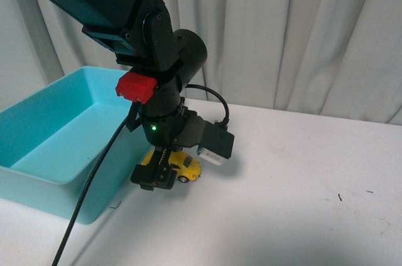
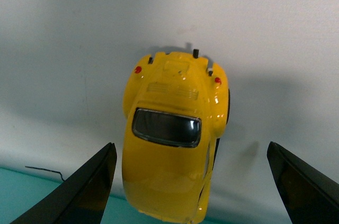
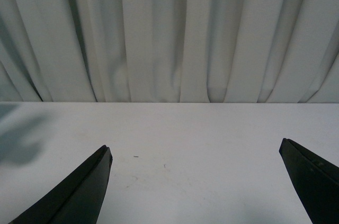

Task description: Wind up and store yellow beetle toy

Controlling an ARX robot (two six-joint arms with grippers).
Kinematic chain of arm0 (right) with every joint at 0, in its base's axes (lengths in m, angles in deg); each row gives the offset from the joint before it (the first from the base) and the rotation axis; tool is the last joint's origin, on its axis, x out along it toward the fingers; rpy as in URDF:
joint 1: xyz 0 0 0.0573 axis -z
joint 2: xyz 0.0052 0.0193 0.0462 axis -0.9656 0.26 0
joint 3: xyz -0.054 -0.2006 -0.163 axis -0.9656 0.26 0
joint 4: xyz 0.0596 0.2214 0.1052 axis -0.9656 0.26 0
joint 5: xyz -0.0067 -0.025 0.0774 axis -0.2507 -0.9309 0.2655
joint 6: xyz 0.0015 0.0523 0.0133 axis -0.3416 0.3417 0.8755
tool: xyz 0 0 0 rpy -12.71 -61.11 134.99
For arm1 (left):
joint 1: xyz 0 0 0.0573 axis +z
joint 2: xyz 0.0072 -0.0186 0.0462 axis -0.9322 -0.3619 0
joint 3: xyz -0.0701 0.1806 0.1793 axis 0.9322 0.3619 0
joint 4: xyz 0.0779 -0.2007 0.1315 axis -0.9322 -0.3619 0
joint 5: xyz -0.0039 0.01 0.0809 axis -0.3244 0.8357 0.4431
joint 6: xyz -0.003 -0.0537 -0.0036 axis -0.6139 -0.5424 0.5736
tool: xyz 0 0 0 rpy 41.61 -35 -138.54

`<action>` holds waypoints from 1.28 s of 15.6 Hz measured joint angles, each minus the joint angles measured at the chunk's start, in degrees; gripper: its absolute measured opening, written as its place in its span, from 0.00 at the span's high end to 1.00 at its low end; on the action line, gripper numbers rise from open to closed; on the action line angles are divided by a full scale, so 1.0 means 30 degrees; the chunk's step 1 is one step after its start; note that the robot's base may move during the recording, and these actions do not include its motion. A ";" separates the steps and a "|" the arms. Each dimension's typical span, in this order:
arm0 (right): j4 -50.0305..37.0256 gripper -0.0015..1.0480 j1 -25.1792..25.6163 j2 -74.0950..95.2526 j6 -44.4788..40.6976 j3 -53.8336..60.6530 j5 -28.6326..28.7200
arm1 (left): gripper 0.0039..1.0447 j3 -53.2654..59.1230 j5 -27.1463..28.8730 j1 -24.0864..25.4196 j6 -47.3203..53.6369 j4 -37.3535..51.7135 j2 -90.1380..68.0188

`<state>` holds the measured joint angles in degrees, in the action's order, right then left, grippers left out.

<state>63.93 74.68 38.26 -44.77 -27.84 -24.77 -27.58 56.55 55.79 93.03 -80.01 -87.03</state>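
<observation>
Straddling the small yellow beetle-shaped toy car (image 1: 186, 166), the left pincer (image 1: 155, 178) stands open: its dark fingers (image 2: 90, 187) are spread wide with the toy between them, and neither finger touches it. The toy sits on its wheels on the white bench (image 1: 301, 203), just beside the outer wall of the turquoise plastic bin (image 1: 56, 184), not inside it. The right pincer (image 3: 194, 145) is likewise open, above the white bench surface, facing a pale pleated curtain (image 3: 169, 33).

The yellow beetle toy (image 2: 172, 139) sits on the white desk (image 2: 63, 49) between the dark jaws, which stand wide apart, neither touching it; a teal strip (image 2: 21, 197) shows nearby.
</observation>
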 joint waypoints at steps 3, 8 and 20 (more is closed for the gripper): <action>-0.0007 0.06 0.0000 0.0007 0.0007 0.0000 -0.0007 | 0.48 0.0000 0.0182 -0.0029 -0.0692 -0.0117 0.0000; 0.0000 0.06 0.0000 0.0007 0.0000 0.0000 -0.0007 | 0.62 -0.0007 -0.0663 -0.0299 0.0036 -0.0270 0.0124; 0.0000 0.06 0.0000 0.0007 0.0007 0.0000 0.0000 | 0.63 -0.4146 -0.2361 0.5967 -0.7461 -0.2637 0.4765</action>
<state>63.93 74.68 38.28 -44.75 -27.84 -24.77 -40.01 49.47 73.69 70.64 -87.92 -72.73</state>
